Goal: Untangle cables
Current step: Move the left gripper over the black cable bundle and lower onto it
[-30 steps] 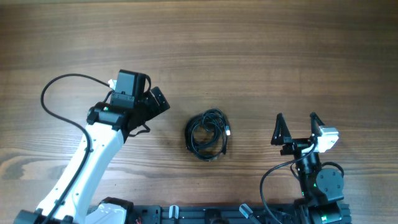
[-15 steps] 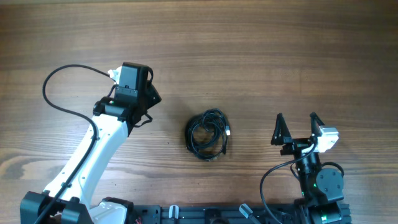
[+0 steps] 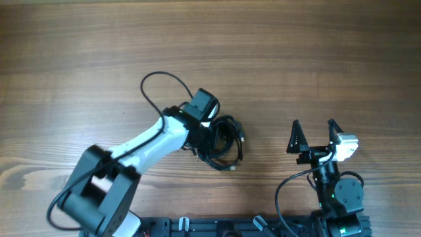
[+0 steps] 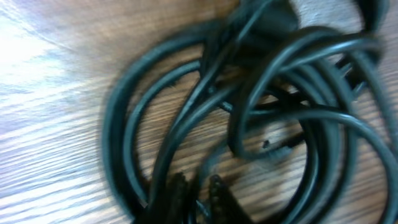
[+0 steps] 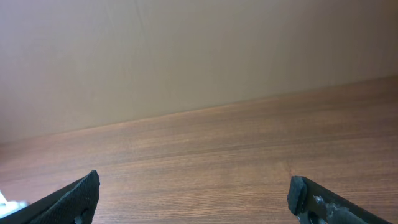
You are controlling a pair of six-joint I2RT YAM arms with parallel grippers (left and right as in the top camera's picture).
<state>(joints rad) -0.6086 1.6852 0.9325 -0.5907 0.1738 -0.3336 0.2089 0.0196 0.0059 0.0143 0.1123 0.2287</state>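
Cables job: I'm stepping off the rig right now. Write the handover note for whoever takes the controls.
Left gripper: down at the left side of the cables, fingers close together. Blur hides whether a cord is pinched.
Right gripper: open, empty, on the right of the table, apart from the bundle.
Cables: one coiled tangle mid-table, with a silvery plug showing on its right side.
Done: approach only, no cord pulled free.
Left: secure a cord, bring the right arm in, separate the cords.

The cables [image 3: 227,153]: thin, black, coiled in one tangled bundle; silvery plug at right edge.
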